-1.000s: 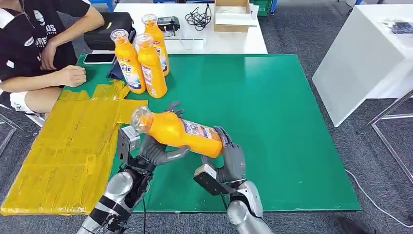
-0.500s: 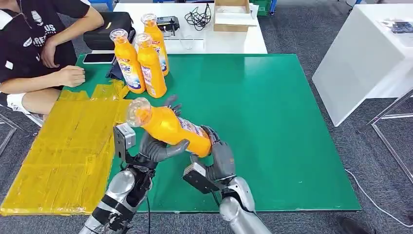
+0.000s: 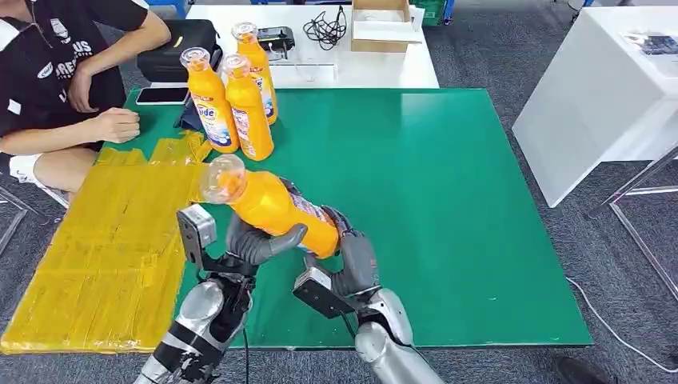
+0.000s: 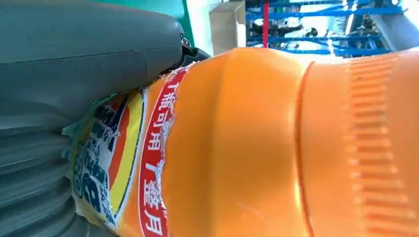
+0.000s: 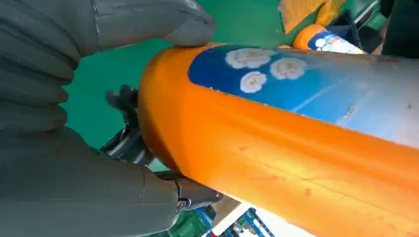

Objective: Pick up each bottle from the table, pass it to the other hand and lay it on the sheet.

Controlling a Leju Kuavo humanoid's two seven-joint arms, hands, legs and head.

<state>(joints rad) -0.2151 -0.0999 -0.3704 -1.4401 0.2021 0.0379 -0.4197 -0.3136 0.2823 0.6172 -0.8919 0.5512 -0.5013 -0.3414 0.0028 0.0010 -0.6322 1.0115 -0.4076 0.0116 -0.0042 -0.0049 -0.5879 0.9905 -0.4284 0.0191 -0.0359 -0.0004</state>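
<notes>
While our left hand grips the orange bottle near its neck, our right hand clasps its base; it hangs tilted above the green counter, beside the yellow sheet.

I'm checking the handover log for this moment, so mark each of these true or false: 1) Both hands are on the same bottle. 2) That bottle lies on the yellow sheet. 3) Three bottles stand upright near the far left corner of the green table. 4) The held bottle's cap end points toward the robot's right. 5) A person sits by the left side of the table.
1) True: the left hand and the right hand both hold the orange bottle.
2) False: it is held in the air above the green table, beside the yellow sheet.
3) True: three standing bottles.
4) False: the cap end points to the robot's left, toward the sheet.
5) True: a person sits there.
</notes>
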